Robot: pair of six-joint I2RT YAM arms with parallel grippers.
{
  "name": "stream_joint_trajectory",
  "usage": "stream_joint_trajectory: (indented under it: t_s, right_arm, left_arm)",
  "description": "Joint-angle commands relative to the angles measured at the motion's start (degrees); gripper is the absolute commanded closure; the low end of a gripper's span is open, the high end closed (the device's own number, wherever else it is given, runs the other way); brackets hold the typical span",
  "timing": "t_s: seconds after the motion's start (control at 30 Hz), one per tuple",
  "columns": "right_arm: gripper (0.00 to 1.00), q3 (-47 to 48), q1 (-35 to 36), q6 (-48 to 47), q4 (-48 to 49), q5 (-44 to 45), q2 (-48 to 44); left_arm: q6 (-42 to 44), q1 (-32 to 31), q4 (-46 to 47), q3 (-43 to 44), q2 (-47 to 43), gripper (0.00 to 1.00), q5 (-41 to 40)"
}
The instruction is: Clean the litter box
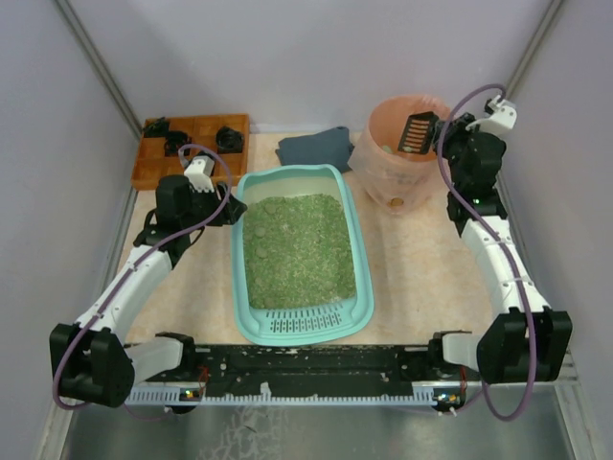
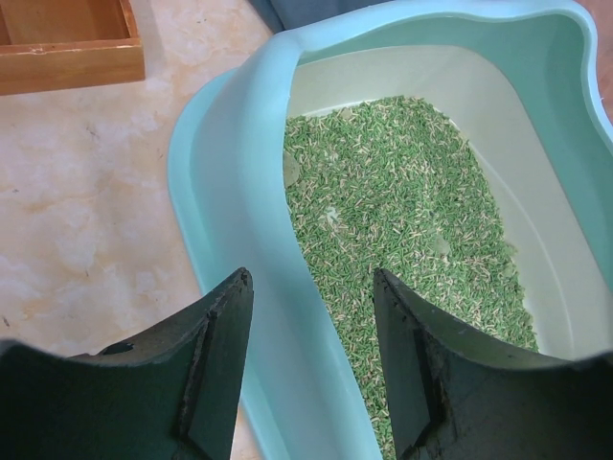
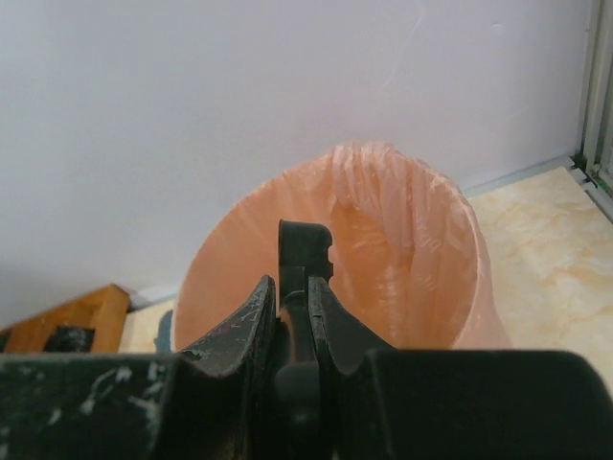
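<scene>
Two arms, top view: your litter box [image 1: 302, 254] sits central on the desk [image 1: 421, 278]; left fingers [image 1: 230, 205] at its left rim, right fingers [image 1: 442, 136] over the pink-lined bin [image 1: 381, 177]
Left wrist: your fingers spread wide, straddling the box's left wall, green litter [image 2: 402, 192] inside
Right wrist: your fingers pinched narrow on a black scoop [image 3: 305, 251] above the bin

Robot test cell in a laboratory. Plain grey panel walls [image 1: 316, 57] with metal corner struts [image 1: 96, 57] enclose the tabletop [image 1: 421, 278] behind and on both sides of the litter box [image 1: 302, 324]. In front of the litter box, a black mounting rail [image 1: 316, 369] carries the left arm [image 1: 134, 278] and right arm [image 1: 498, 259], both cabled.
</scene>
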Motion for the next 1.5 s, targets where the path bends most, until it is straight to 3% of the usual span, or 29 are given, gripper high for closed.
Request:
stream_joint_trajectory:
  t_s: [0.0, 0.77, 1.03, 1.3, 1.37, 1.47]
  right_arm:
    - [1.0, 6.16, -0.29, -9.58, 4.44, -5.62, 1.68]
    - [1.0, 9.04, -0.38, -19.71, 3.8, -10.37, 0.54]
    - [1.0, 9.51, -0.37, -7.05, 4.89, -10.95, -3.4]
    - [1.0, 7.26, 0.6, 15.09, 9.18, -23.38, -5.09]
    - [1.0, 4.31, 3.66, 19.72, 13.1, -25.31, -4.73]
    - [1.0, 1.77, 10.8, 18.32, 12.24, -21.69, -4.0]
  left_arm:
    - [-0.03, 0.48, 0.14, 0.48, -1.35, 0.41, -0.3]
    - [-0.22, 0.74, 0.17, 0.41, -0.87, 0.41, -0.07]
    - [-0.34, 0.83, 0.13, 0.66, -0.64, 0.41, 0.61]
    - [-0.9, 1.16, 0.35, 0.65, -0.52, 0.41, 1.75]
    - [-0.97, 1.26, 0.33, 0.73, -0.28, 0.41, 2.01]
    - [-1.05, 1.35, 0.2, 0.82, -0.1, 0.41, 2.24]
